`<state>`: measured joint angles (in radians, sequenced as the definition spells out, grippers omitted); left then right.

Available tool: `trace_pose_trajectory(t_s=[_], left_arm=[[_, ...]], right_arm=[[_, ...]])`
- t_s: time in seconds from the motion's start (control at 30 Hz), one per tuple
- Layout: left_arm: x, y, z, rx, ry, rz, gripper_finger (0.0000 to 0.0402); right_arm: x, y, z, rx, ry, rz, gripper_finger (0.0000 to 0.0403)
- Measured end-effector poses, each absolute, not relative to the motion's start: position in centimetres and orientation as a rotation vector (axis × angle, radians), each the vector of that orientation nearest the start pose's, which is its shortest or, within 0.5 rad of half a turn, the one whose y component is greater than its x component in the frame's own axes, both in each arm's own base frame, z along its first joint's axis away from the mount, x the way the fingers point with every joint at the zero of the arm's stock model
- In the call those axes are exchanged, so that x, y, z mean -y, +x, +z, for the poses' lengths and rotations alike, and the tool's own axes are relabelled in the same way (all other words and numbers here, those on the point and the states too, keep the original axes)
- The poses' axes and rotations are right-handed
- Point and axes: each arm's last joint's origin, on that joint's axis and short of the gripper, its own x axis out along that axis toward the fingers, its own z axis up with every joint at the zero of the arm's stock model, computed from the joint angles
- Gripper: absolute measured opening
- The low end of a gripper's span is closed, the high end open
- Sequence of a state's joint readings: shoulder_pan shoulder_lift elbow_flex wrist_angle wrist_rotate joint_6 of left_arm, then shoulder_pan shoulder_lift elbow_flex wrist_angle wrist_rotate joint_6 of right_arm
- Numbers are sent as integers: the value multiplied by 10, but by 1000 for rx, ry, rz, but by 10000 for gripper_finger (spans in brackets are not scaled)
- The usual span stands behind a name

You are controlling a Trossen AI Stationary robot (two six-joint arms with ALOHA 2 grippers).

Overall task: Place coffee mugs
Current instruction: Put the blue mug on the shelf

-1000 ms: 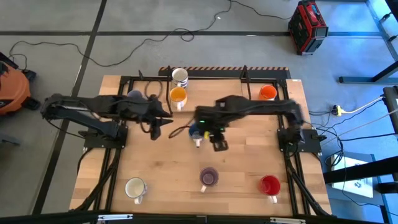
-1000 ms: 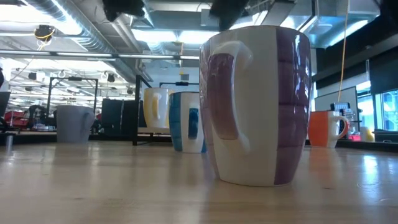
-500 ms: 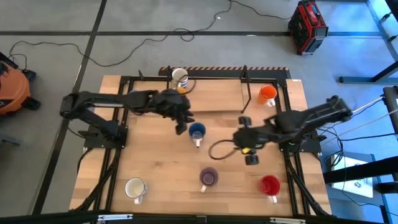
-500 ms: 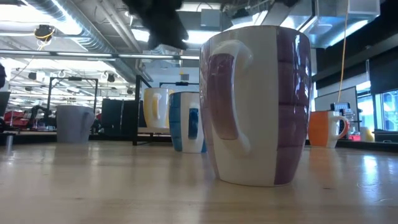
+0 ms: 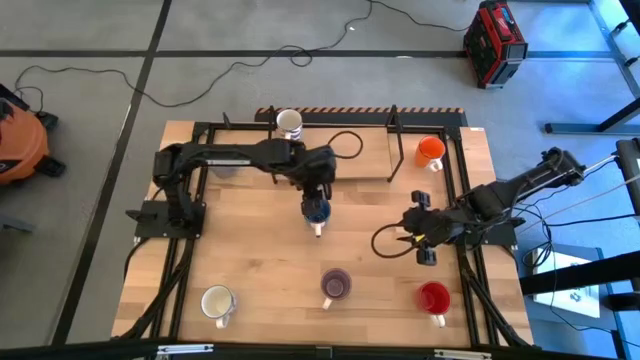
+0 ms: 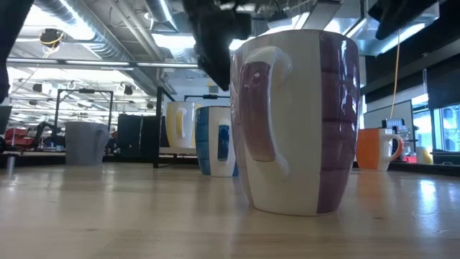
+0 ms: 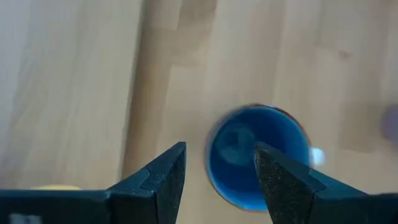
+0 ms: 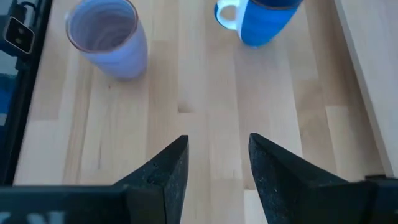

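Hovering directly over the blue mug near the bench's middle, the left gripper has its fingers spread apart and holds nothing. The right gripper, likewise parted and empty, sits toward the right edge, above bare bench between the orange mug and the red mug in the near-right corner.
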<state>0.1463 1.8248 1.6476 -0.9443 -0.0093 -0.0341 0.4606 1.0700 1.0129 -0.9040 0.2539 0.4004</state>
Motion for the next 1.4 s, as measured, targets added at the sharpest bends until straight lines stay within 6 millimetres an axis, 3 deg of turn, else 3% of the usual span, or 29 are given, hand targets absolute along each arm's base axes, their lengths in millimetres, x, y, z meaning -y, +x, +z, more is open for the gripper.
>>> trace_pose_trajectory(t_s=[0.27,0.67,0.83,1.07,1.23,1.4], left_arm=[[-58,392,253,-1225,-114,128,182],[-62,409,210,-1316,-72,84,172],[-62,413,207,-1297,-48,77,134],[-63,413,198,-1330,-15,36,30],[-62,413,206,-1332,-28,24,14],[-64,418,260,-1270,22,43,12]], right_arm=[[-78,173,290,-967,27,-11,154],[-76,173,288,-959,0,-61,154],[-75,173,288,-953,-3,-77,154],[-74,173,289,-941,-11,-103,154],[-74,173,289,-939,0,-110,154],[-74,173,289,-938,5,-112,154]])
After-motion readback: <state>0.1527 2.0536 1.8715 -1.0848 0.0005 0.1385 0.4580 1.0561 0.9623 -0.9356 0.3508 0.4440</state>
